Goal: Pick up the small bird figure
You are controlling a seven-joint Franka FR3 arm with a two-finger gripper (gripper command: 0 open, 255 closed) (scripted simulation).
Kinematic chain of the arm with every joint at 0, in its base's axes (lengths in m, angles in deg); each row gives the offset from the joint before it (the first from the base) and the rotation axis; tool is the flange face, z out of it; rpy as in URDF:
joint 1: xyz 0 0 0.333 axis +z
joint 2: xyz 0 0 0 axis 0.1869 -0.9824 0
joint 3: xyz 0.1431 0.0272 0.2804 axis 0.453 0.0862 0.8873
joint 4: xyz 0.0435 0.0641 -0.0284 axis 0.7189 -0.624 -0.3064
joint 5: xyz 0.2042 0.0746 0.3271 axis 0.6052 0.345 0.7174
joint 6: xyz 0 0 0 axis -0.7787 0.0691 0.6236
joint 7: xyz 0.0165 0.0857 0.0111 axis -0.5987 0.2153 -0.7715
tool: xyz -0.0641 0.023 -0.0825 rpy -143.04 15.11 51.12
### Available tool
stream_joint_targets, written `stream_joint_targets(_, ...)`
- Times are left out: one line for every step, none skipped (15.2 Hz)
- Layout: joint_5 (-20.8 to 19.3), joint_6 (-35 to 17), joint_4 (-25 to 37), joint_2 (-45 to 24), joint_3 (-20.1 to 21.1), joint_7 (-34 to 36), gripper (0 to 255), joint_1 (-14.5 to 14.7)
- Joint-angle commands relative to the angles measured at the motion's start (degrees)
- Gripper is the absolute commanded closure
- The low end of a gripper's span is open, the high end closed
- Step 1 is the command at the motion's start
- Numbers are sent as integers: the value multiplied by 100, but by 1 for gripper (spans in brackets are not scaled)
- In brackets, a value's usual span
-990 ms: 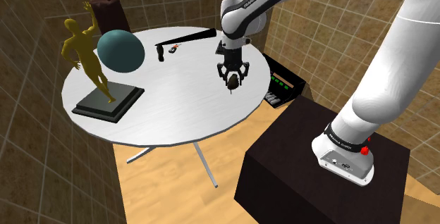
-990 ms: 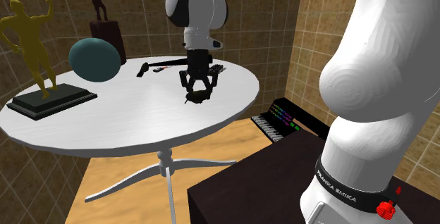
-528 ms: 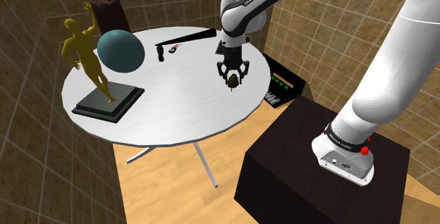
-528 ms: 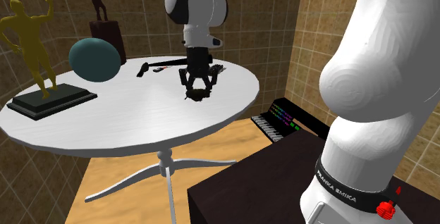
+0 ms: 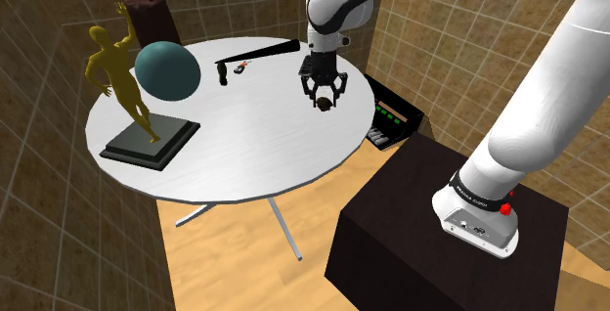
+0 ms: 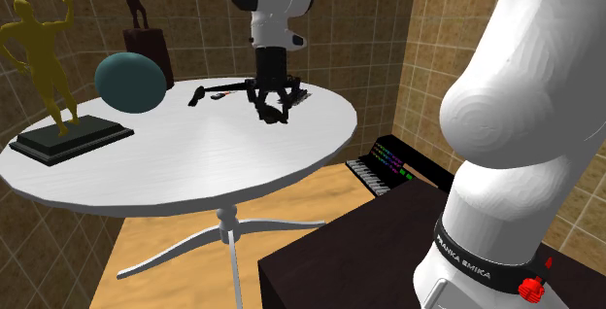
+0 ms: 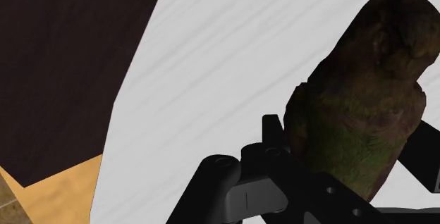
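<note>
The small bird figure is dark brown with greenish patches and stands clasped between the black fingers, close before the wrist camera. My gripper is shut on the bird figure and hangs clear above the round white table, near its edge at the shoulder view's right. In the second exterior view the gripper holds the dark bird figure above the table, close to the black tool lying at the back.
A golden statue on a dark base and a teal ball stand on the table's left side. A black tool with a red mark lies at the back. A dark keyboard device sits at about table height beyond the stand.
The gripper has risen from just above the tabletop with the bird figure in it, and the arm's wrist has lifted higher over the table.
</note>
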Motion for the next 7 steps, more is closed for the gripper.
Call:
stream_joint_targets(0, 146, 63, 81, -5, 7, 255, -7)
stream_joint_targets(0, 220, 98, 121, -7, 14, 255, -9)
stream_joint_targets(1, 295, 134, 160, -8, 21, 255, -11)
stream_joint_targets(1, 369, 171, 197, -9, 28, 255, -13)
stream_joint_targets(2, 443, 209, 234, -11, 35, 255, -15)
stream_joint_targets(2, 454, 215, 240, -11, 36, 255, -15)
stream_joint_targets(2, 454, 215, 239, -11, 36, 255, -15)
